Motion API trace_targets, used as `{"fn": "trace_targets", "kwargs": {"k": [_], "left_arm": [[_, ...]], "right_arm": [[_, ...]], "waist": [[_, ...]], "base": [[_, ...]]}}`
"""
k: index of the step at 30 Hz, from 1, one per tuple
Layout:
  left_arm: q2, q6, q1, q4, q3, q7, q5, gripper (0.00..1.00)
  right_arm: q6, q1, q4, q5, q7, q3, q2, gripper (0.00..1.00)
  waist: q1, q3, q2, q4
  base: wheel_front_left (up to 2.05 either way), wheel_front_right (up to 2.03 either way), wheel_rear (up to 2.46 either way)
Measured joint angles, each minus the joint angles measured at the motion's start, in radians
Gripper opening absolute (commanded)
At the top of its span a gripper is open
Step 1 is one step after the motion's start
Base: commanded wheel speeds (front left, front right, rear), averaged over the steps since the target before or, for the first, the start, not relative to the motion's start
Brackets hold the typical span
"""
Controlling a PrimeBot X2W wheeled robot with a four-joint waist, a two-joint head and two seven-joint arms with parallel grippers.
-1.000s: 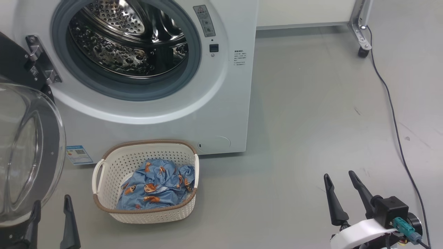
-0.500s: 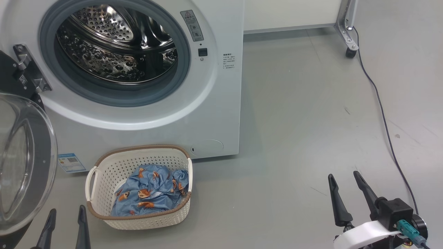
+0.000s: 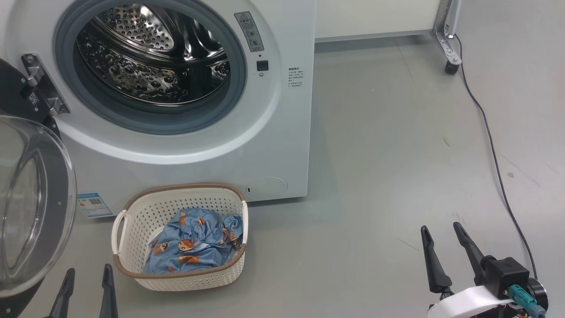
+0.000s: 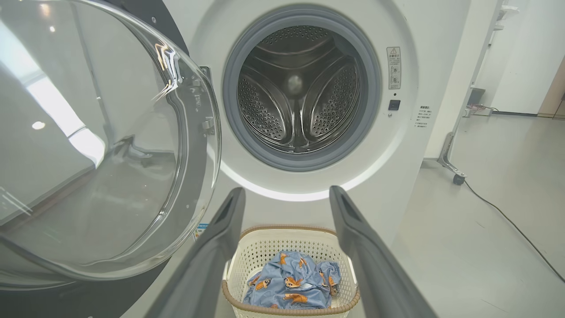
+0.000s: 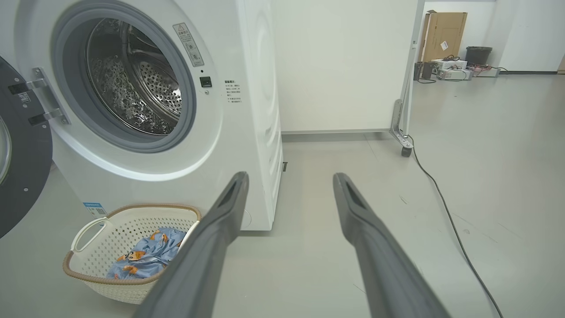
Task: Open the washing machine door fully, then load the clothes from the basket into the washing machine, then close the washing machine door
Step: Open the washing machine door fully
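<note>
The clothes (image 3: 194,247) lie as a small crumpled bundle in the bottom of the basket (image 3: 176,206), which stands on the floor just in front of the washing machine (image 3: 282,132), below its round mouth. I judge the bundle light, soft and floppy, a thin cloth that will sag and trail once I lift it. I would pinch a raised fold near the middle of the heap, deep enough to gather several layers, and stay off the perforated wall and woven rim, where a finger could snag. The door (image 3: 26,207) hangs swung out to the left of the basket, its glass bowl close beside my left gripper (image 3: 88,269), so a careless swing could knock it. That gripper sits low, just left of the basket, fingers spread wide and empty. My right gripper (image 3: 440,227), equally wide and holding nothing, hovers over the floor well apart to the right.
</note>
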Motion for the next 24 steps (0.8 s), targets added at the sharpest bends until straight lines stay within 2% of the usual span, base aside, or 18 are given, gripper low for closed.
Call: {"fn": "trace_targets", "kwargs": {"k": [24], "left_arm": [[0.012, 0.000, 0.000, -0.006, -0.016, 0.000, -0.021, 1.00]], "right_arm": [[-0.003, 0.001, -0.005, 0.000, 0.000, 0.002, 0.002, 1.00]], "waist": [[0.0000, 0.014, 0.0000, 0.020]], "base": [[0.00, 0.00, 0.00]]}}
